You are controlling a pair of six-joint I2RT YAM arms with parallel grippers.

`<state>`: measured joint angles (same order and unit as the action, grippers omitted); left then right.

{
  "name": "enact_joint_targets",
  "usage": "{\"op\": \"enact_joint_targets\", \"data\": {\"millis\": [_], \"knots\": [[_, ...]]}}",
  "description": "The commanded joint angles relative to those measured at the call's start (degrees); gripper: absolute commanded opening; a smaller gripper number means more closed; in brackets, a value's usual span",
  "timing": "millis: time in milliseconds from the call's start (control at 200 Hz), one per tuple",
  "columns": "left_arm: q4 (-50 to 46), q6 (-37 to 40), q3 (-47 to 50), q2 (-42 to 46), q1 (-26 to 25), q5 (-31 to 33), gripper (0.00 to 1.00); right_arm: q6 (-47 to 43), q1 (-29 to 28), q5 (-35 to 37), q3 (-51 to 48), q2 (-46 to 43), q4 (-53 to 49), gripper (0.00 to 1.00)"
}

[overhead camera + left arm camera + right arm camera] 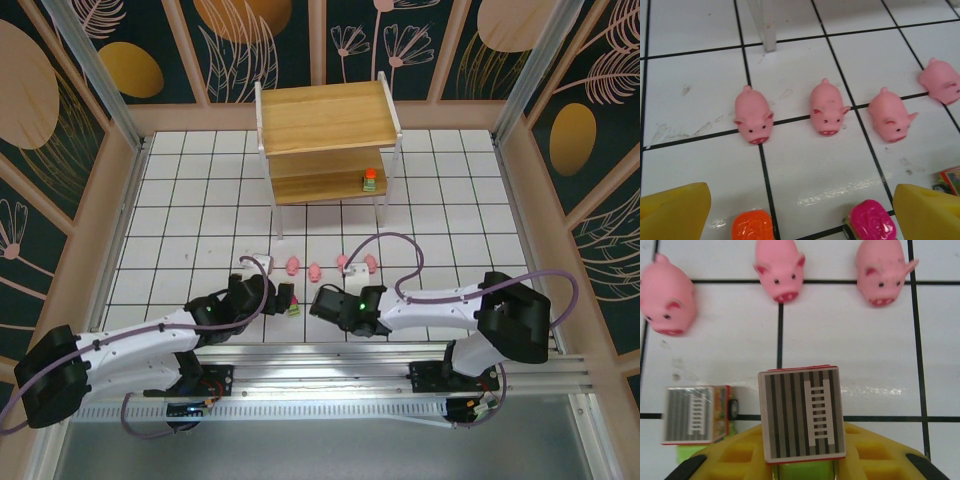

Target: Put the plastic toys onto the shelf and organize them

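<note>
The shelf (320,115), two pale boards on a white frame, is standing upright at the tabletop's far side, carrying one orange-topped green piece (369,180) on its lower board. Five pink pigs (754,121) are sitting in a row before it, snouts facing the arms. Nearer, an orange top (752,226) and a magenta top (871,221) are resting apart. A ladder-striped block (802,412) is sitting gripped in the right pincer (322,301), a twin block (696,415) just beside it.
</note>
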<state>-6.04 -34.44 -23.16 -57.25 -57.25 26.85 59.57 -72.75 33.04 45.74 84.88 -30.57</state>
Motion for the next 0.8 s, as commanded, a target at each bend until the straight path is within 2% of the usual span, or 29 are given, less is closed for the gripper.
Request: {"op": "enact_joint_targets", "data": {"millis": [0,345,791], "knots": [[3.3,4.1,0.7,0.7,0.5,-3.2,0.94,-1.6,0.7,3.4,2.3,-1.8,-2.9,0.25],[5.7,8.7,0.6,2.3,0.5,-5.3,0.94,-7.1,5.1,3.7,4.9,-4.7,-2.4,0.24],[7.2,7.6,2.7,3.8,0.4,-3.4,0.94,-21.9,15.7,3.4,12.4,-4.3,2.4,0.24]]}}
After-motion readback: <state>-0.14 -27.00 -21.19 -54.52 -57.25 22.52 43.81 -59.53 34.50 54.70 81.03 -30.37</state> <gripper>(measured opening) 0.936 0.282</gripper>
